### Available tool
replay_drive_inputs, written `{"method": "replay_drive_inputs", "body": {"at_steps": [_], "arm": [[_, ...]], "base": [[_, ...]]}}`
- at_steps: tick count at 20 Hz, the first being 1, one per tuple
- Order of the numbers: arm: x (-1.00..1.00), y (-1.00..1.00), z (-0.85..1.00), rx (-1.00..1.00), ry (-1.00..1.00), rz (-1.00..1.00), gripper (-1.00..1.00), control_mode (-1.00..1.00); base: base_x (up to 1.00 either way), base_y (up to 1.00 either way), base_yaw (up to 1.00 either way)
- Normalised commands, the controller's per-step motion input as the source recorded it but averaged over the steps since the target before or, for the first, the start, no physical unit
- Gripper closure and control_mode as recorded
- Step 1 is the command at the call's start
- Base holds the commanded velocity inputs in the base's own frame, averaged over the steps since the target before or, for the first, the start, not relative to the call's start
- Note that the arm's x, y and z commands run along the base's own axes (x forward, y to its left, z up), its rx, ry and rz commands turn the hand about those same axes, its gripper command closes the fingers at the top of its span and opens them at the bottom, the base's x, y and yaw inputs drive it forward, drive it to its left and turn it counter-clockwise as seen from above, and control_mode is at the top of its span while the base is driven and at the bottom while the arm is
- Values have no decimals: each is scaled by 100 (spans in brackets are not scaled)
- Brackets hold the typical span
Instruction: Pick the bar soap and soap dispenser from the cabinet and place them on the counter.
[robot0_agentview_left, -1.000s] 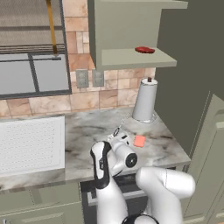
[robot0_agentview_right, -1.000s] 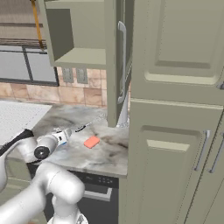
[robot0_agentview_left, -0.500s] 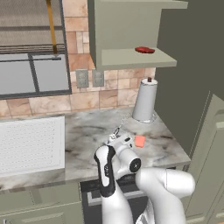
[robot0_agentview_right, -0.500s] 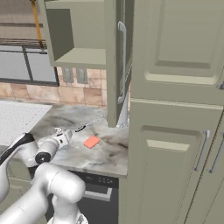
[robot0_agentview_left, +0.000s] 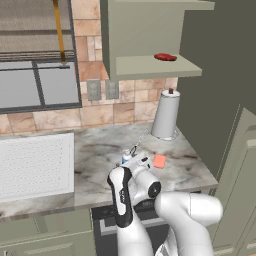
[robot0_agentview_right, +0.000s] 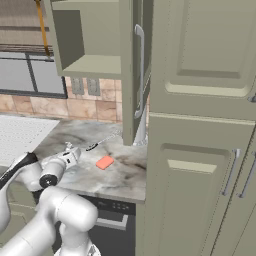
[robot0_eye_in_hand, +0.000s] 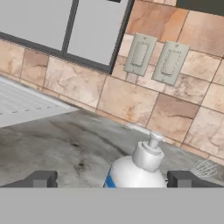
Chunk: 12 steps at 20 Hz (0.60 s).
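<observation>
Blue soap dispenser (robot0_eye_in_hand: 136, 169) stands on the counter (robot0_eye_in_hand: 65, 144) between the gripper (robot0_eye_in_hand: 111, 179) fingertips, and the jaws have just sprung wide, letting it go! Bar soap (robot0_agentview_left: 159, 161) lies just right of the hand; both look delivered.

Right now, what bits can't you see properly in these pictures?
- The soap dispenser: its lower body is cut off at the bottom of the hand view; in the left base view only its top peeks above the arm.
- The gripper stands open around the bottle; whether its fingertips touch it cannot be told.
- The red disc on the cabinet shelf: too small to identify.
- The wire thing on the counter: cut off, blurred.
</observation>
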Motion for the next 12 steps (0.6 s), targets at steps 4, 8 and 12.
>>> {"method": "replay_drive_inputs", "body": {"at_steps": [4,8,12], "arm": [[-60,-4,0,0,-16,0,-100,-100],[-93,-21,0,1,-21,0,-100,-100],[-95,-35,5,3,-24,0,-100,-100]], "base": [[0,0,0],[0,0,0],[0,0,0]]}}
